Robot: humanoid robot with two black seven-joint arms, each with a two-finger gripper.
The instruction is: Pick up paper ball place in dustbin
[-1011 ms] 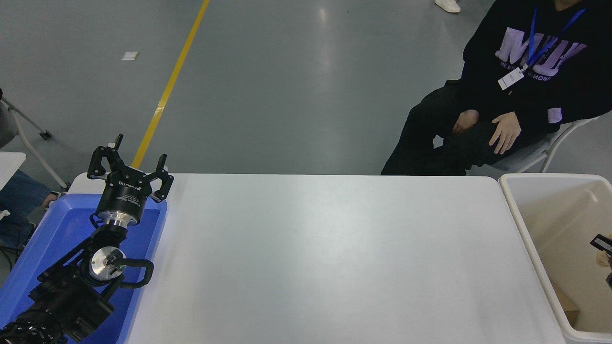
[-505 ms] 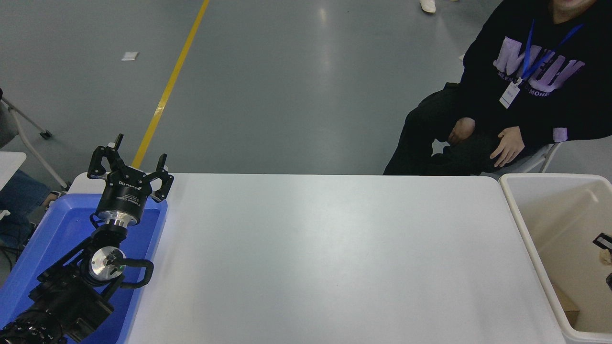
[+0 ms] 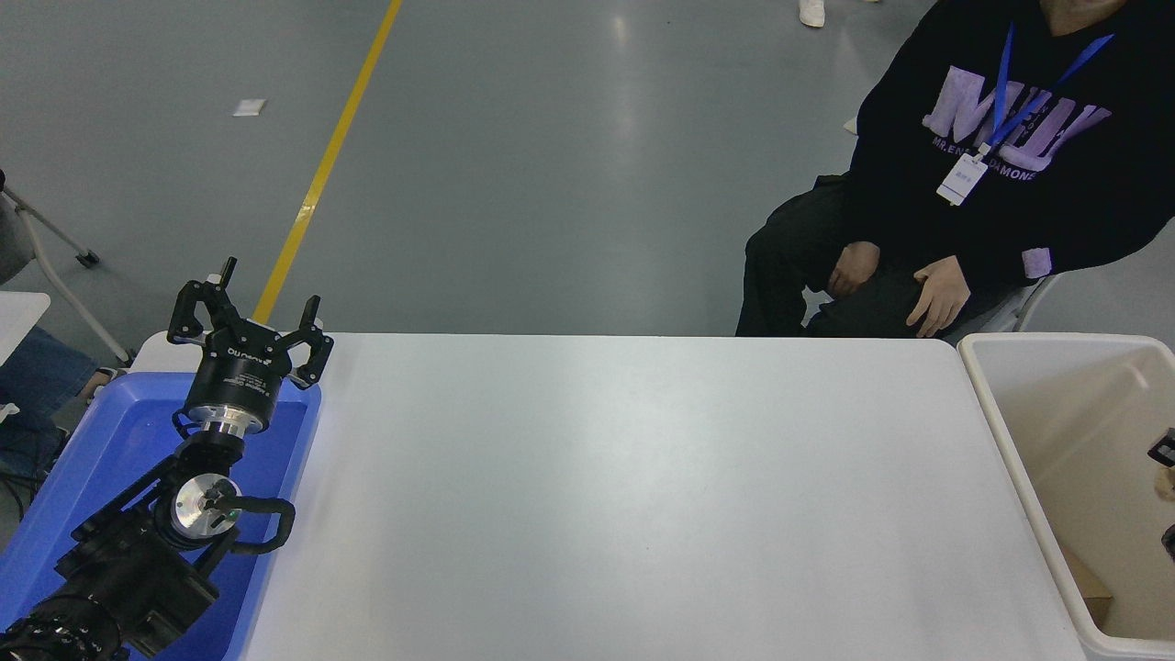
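We saw right claw point(image 3: 1166, 477) barely in view over dustbin point(image 3: 987, 390), tan paper ball point(image 3: 1167, 481) between tips; grip unclear. Left claw point(image 3: 248, 321) spread, parked far left of dustbin.

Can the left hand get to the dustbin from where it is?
Probably not. The left hand sits parked over the blue tray at the table's far left; the dustbin is at the opposite end.

A single head view looks forward and down from high on the robot's side, over the table point(image 3: 624, 496) filling the frame's lower half, floor beyond.
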